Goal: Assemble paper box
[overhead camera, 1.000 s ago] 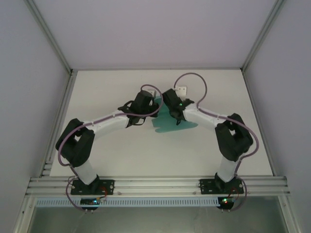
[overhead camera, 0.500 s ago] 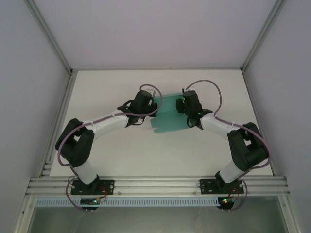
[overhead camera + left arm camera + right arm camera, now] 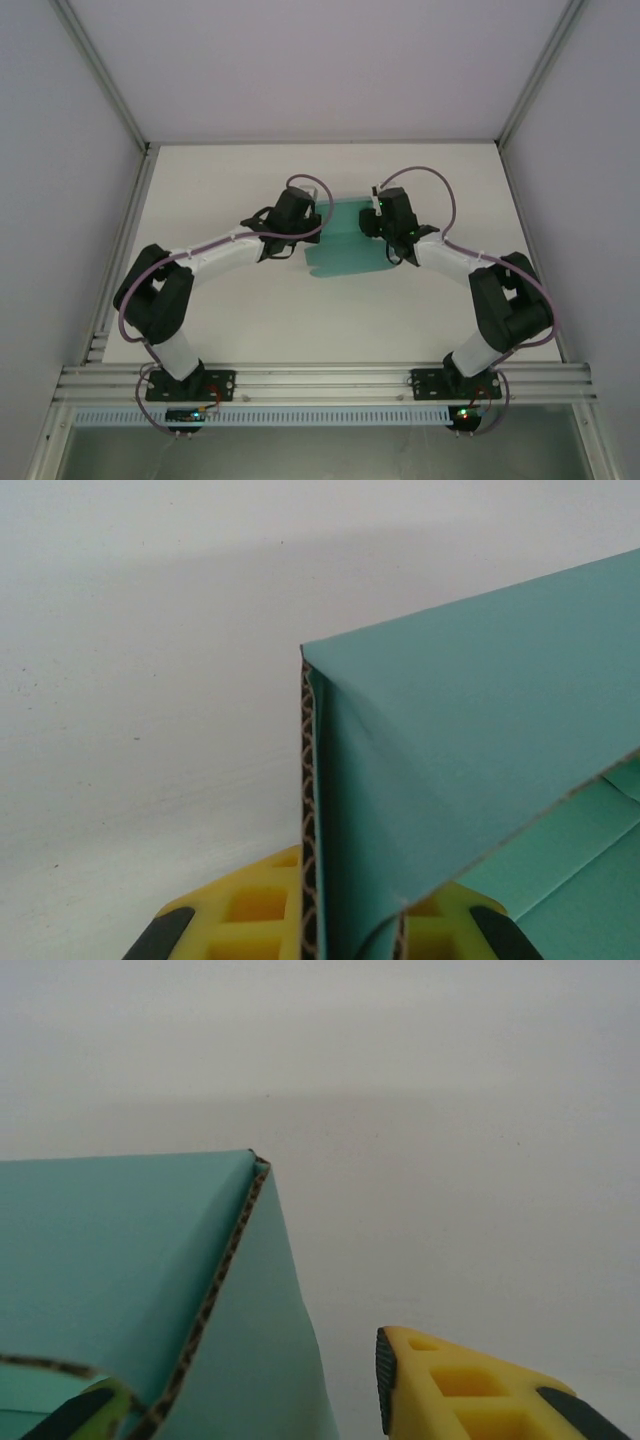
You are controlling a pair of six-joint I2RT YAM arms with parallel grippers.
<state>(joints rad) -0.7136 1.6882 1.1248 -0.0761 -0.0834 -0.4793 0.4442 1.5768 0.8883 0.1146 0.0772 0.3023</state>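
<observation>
The paper box (image 3: pixel 345 245) is a teal-green card sheet on the white table, partly folded up between my two grippers. My left gripper (image 3: pixel 308 214) holds its left end. In the left wrist view the left gripper (image 3: pixel 350 925) is shut on a doubled, upright card wall (image 3: pixel 450 740), with yellow fingers (image 3: pixel 240 910) pressed to either side. My right gripper (image 3: pixel 374 216) sits at the sheet's right end. In the right wrist view the right gripper (image 3: pixel 240 1405) is open. A raised flap (image 3: pixel 130 1250) lies against its left finger, and the right finger (image 3: pixel 450 1385) stands apart from the card.
The white table (image 3: pixel 230 320) is boxed in by pale walls with aluminium posts (image 3: pixel 125 170) at left and right and a rail (image 3: pixel 320 380) along the near edge. Bare tabletop stretches behind and in front of the sheet.
My right gripper turned at the sheet's right end, where it stays. The card's far part rose, then settled slightly lower. The left arm barely moved.
</observation>
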